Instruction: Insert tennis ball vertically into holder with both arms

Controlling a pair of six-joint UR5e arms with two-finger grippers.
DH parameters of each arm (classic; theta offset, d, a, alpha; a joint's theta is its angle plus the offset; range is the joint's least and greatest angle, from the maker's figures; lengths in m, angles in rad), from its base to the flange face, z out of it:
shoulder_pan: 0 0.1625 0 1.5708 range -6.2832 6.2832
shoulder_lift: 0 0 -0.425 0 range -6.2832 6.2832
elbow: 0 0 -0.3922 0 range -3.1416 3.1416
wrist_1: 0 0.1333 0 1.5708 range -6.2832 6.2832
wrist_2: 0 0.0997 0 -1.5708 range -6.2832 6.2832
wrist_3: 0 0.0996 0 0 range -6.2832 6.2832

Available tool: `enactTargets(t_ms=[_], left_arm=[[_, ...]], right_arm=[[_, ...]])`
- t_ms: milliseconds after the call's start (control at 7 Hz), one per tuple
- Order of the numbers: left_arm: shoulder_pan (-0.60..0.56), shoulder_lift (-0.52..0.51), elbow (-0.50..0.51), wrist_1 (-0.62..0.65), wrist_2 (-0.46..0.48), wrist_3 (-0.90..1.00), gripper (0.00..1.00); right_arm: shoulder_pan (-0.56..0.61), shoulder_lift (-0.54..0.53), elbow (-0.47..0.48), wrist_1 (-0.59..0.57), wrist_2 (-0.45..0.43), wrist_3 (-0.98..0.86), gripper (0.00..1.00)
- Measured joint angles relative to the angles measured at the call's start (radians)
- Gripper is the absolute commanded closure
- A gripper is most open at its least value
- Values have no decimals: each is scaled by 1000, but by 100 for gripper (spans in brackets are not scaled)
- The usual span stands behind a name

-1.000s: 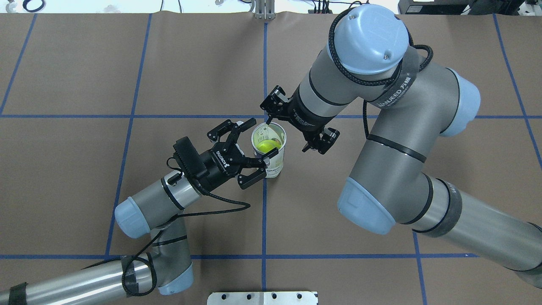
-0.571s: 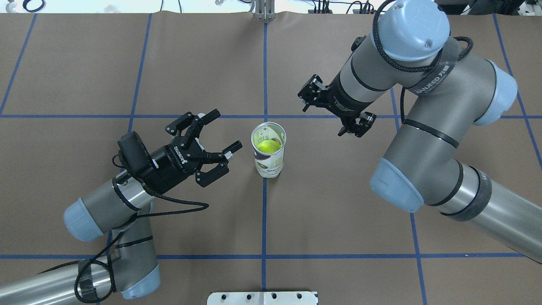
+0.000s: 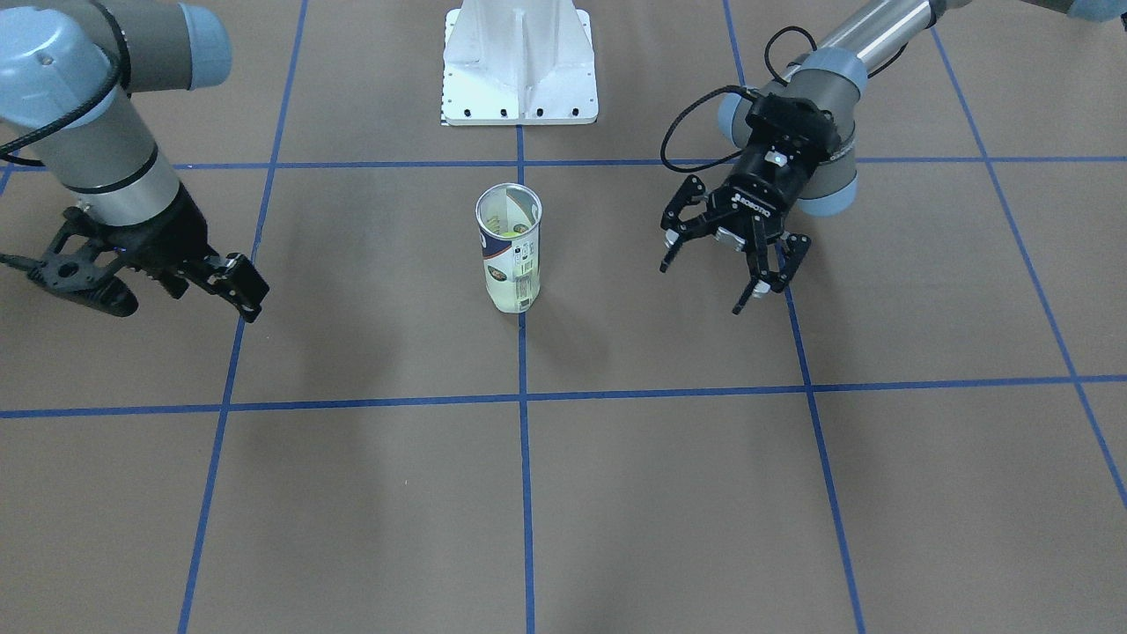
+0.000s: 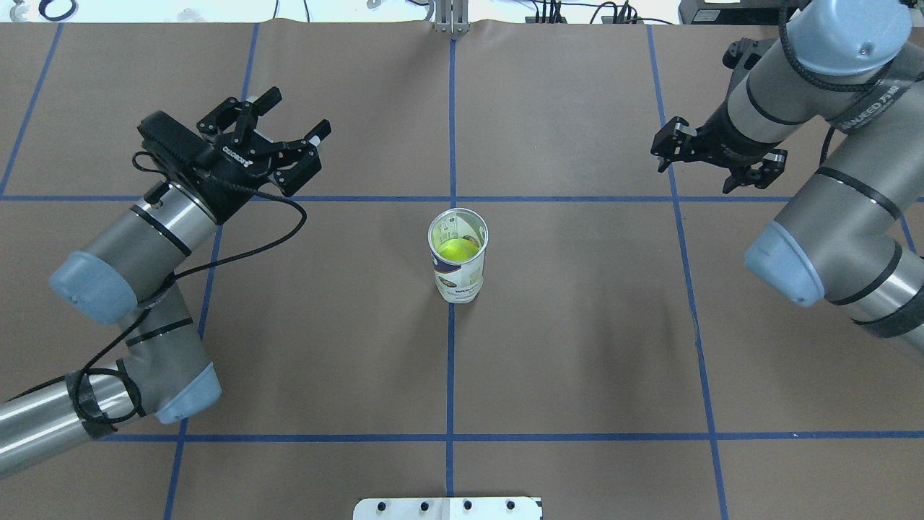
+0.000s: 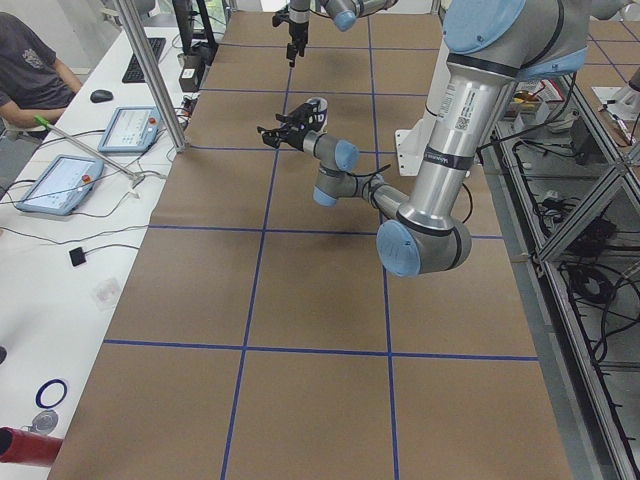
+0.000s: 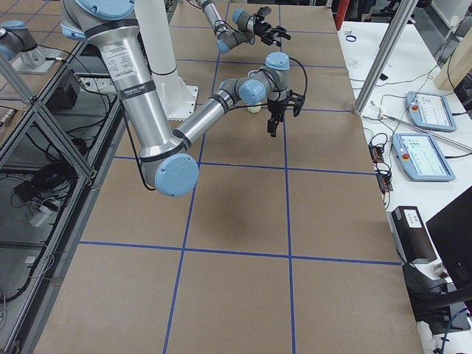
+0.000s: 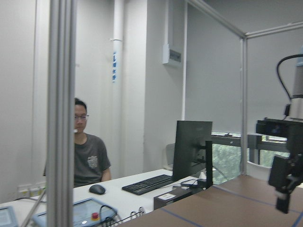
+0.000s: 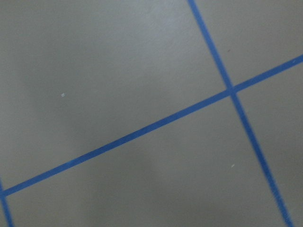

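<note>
Upright can, ball inside, stands between left claw and right claw, well apart from both; each gapes wide, empty. Insertion looks done; retreat paths should avoid the can

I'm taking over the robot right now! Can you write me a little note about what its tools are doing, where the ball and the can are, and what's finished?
The left tool is open and empty, off to one side of the holder and not touching it.
The right tool is open and empty, off to the other side, also apart from it.
The holder stands upright in the middle of the table, with nothing gripping it.
The tennis ball sits inside the holder, seen through its open top.
Done: the ball is in.
Left: nothing of the insertion seems to remain; probably just park the arms.
</note>
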Motion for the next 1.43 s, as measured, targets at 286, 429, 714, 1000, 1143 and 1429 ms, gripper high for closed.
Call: enactTargets(t_ms=[286,429,714,1000,1143,1429], left_arm=[[-113,-12,-9,287,-42,-99,2],[-194,-22,-26,441,-155,-152,2],[-367,-29,-47,735,-468,-182,2],[-516,-40,-51,1047,-768,-143,2],[-580,-41,-45,1163,-886,-118,2],[-690,-19,-29,1374,-1085,-63,1]], right_arm=[[95,-63,-86,92,2,-168,1],[137,-96,-134,171,7,-232,1],[212,-144,-175,244,22,-342,1],[281,-177,-201,253,72,-467,1],[324,-192,-231,254,108,-559,1],[414,-229,-277,255,199,-738,1]])
